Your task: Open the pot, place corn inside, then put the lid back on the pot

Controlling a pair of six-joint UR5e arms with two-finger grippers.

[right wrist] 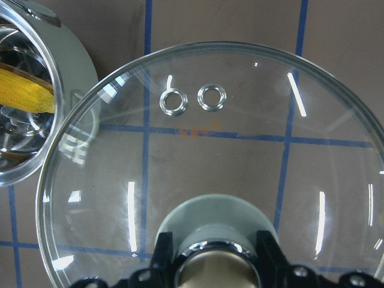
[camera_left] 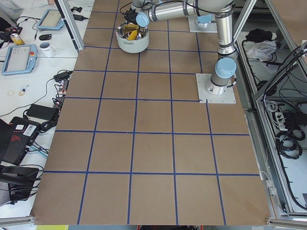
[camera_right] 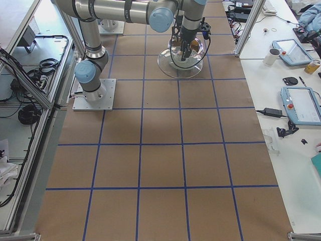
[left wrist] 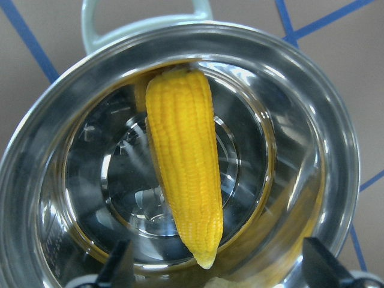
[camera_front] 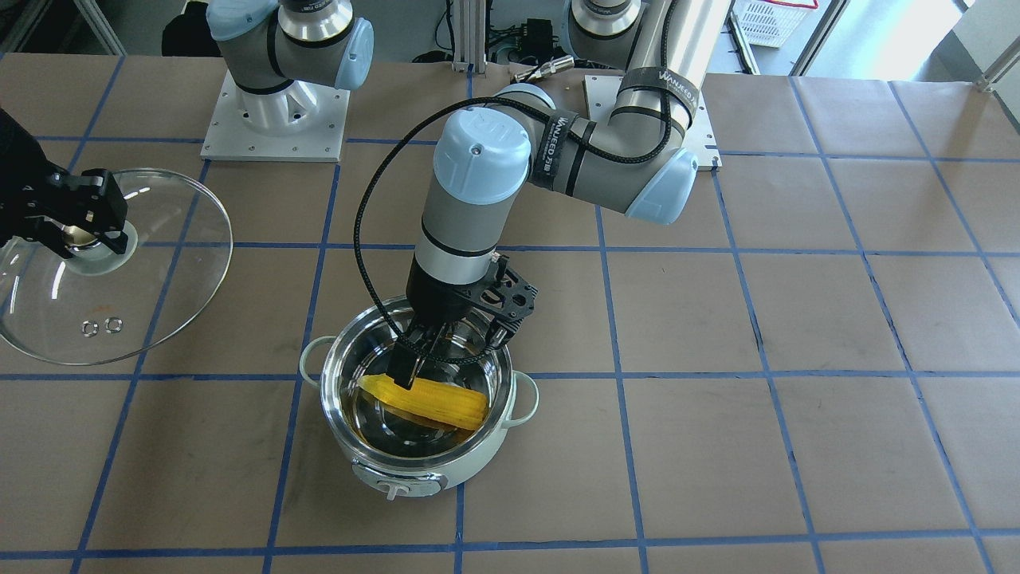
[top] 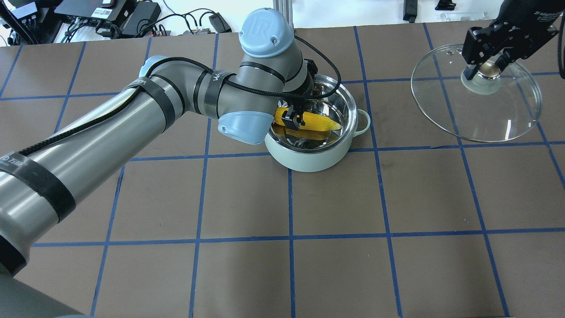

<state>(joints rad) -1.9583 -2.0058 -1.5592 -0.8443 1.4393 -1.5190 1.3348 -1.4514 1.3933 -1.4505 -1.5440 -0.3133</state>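
- Left arm [top: 176, 97] reaches in from overhead view's left, wrist down; left gripper [left wrist: 219, 270] spread wide, empty, above corn [top: 318, 123] in pot [top: 309, 161].
- Right gripper [top: 487, 68], upper right, clamps lid [top: 507, 119].

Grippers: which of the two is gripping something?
The right gripper: its fingers clasp the knob of the lid; the left gripper hangs open over the corn in the pot.

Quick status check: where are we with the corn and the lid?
Done: the pot is open and the corn lies inside it. In hand: the left gripper hangs over the corn with fingers spread wide; the right gripper holds the lid by its knob, off to the side. Left: set the lid on the pot.
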